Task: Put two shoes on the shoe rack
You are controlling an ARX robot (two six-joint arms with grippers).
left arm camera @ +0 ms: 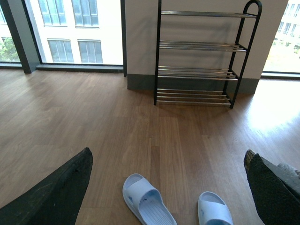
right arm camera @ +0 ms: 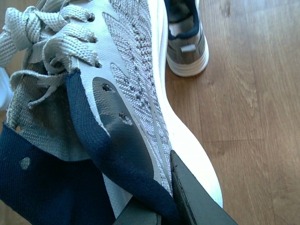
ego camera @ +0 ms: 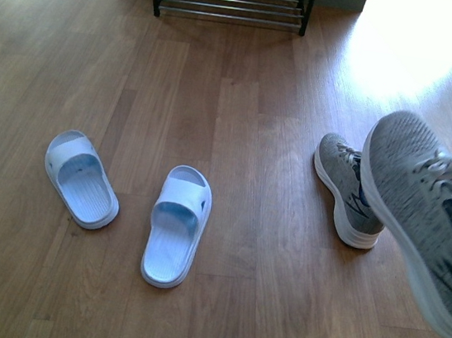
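A grey knit sneaker [ego camera: 427, 221] hangs lifted at the right, toe up, above the floor. My right gripper [right arm camera: 161, 206] is shut on the grey sneaker [right arm camera: 126, 84], pinching its side wall and navy collar. The other grey sneaker [ego camera: 347, 189] rests on the floor just left of it and shows too in the right wrist view [right arm camera: 187, 37]. Two pale blue slide sandals [ego camera: 81, 178] [ego camera: 178, 224] lie on the floor left of centre. My left gripper [left arm camera: 168, 187] is open, high above the sandals [left arm camera: 145, 201]. The shoe rack [left arm camera: 201, 56] stands against the far wall; its lowest shelf [ego camera: 231, 5] shows in front.
Wood plank floor [ego camera: 241, 121] stretches between the shoes and the rack. A bright sun patch [ego camera: 426, 45] lies at the far right. Large windows [left arm camera: 70, 28] flank the wall behind the rack.
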